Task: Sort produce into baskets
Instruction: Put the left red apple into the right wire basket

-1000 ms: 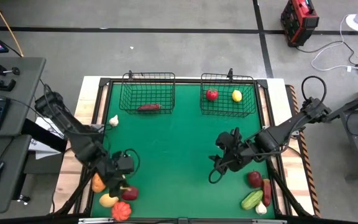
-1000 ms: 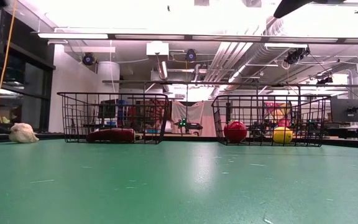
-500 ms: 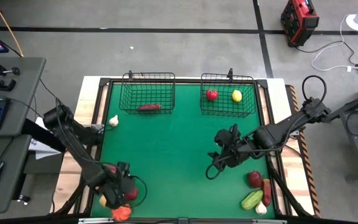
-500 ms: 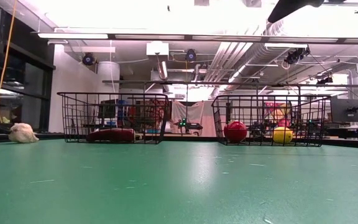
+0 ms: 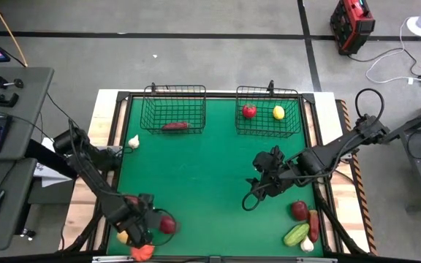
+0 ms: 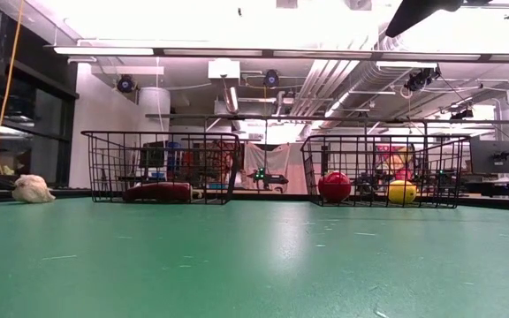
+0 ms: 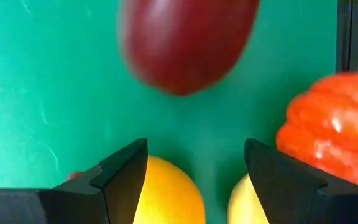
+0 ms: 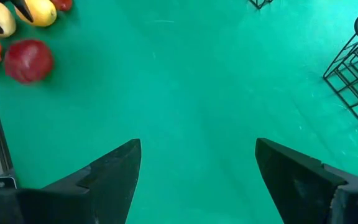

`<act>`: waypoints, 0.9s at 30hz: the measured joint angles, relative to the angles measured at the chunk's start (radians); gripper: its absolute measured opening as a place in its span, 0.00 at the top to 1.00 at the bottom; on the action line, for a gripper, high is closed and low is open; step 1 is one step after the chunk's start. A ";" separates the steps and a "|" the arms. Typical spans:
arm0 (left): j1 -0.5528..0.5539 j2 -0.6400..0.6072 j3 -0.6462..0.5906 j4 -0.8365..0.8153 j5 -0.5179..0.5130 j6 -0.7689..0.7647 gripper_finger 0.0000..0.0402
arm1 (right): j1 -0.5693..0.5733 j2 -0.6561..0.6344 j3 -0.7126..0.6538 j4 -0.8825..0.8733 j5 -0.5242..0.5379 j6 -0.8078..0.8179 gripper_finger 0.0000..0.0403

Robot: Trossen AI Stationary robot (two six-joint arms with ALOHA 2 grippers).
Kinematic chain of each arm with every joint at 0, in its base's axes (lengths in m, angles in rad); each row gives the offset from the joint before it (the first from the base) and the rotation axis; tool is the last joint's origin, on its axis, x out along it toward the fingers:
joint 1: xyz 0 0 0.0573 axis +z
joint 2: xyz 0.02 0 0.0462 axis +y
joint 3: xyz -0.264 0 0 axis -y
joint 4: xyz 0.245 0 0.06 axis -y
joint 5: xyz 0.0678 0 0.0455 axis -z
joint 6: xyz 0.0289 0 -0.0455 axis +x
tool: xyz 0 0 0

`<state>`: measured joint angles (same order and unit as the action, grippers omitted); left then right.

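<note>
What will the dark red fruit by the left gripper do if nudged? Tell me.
The dark red fruit looks rounded and smooth, so it will probably roll across the flat green table. Its glossy skin may slip between the open fingers of the left gripper.

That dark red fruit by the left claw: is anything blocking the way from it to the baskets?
Nothing visible does. Between the dark red fruit beside the open left gripper and the two baskets lies only bare green table; the right gripper hovers off to the side.

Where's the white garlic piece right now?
High view: the white garlic lies on the table's left edge, just outside the left basket, apart from it.
</note>
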<state>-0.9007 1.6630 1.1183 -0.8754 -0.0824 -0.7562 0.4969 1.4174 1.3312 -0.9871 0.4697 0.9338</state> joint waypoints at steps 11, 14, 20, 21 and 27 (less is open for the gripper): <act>0.057 0.000 0.000 0.009 0.052 0.023 0.36 | 0.000 0.000 0.000 -0.003 0.000 -0.018 0.23; 0.066 0.000 0.000 0.009 0.056 0.026 0.36 | 0.000 0.000 0.000 -0.002 0.000 -0.018 0.23; 0.085 -0.003 0.000 0.009 0.084 0.036 0.36 | 0.000 0.000 0.000 -0.002 0.000 -0.018 0.23; 0.090 -0.007 0.000 0.009 0.092 0.045 0.36 | 0.000 0.000 0.000 -0.002 0.000 -0.018 0.23; 0.139 -0.056 0.000 0.017 0.081 0.136 0.36 | 0.000 0.000 0.000 0.008 0.000 -0.016 0.23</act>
<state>-0.7622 1.6075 1.1183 -0.8586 -0.0016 -0.6204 0.4969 1.4174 1.3312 -0.9790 0.4694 0.9176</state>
